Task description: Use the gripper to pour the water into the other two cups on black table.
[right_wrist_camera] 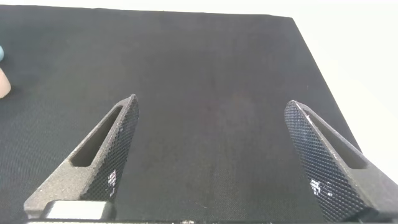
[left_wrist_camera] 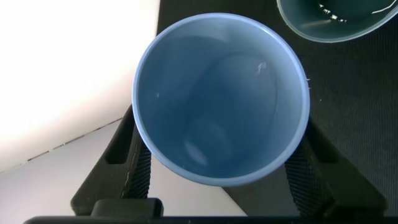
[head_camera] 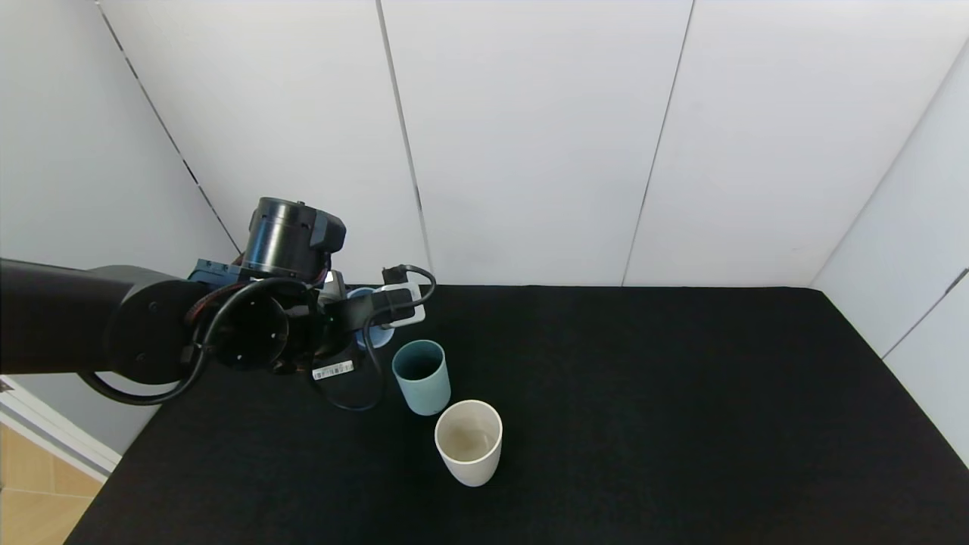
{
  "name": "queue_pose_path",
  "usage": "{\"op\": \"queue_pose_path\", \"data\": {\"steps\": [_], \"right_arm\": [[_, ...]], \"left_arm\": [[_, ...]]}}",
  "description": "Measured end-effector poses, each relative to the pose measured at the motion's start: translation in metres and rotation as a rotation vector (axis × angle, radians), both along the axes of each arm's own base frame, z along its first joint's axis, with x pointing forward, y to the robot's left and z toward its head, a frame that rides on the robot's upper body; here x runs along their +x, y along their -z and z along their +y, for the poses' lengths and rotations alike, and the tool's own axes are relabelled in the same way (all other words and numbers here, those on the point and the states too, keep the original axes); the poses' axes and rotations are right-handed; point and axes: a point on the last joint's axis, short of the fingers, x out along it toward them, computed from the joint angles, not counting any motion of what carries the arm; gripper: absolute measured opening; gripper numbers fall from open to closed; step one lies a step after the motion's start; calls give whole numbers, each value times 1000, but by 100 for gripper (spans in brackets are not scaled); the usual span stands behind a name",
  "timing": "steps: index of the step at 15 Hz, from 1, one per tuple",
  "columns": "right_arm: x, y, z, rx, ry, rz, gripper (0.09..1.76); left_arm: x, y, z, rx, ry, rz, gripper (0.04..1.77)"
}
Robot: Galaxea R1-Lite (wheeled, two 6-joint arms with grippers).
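Left gripper (left_wrist_camera: 217,180) clamping light blue tumbler (left_wrist_camera: 221,99) near black table's (head_camera: 643,393) far-left corner, beside teal cup (head_camera: 420,376); right gripper (right_wrist_camera: 217,155) gaping, idling.

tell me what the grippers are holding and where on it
The left gripper holds the light blue cup by its side walls, one finger on each side, beside the teal cup. The right gripper is open over the black table and holds nothing.
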Motion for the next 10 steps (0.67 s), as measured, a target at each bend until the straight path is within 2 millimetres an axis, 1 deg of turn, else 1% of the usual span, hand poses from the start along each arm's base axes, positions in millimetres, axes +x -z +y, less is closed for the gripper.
{"op": "queue_pose_path", "data": {"steps": [3, 10], "right_arm": [[0, 0, 0, 0, 0, 0, 171], [0, 0, 0, 0, -1, 0, 171]], "left_arm": [[0, 1, -3, 38, 13, 3, 122], [1, 8, -17, 106, -6, -4, 122]]}}
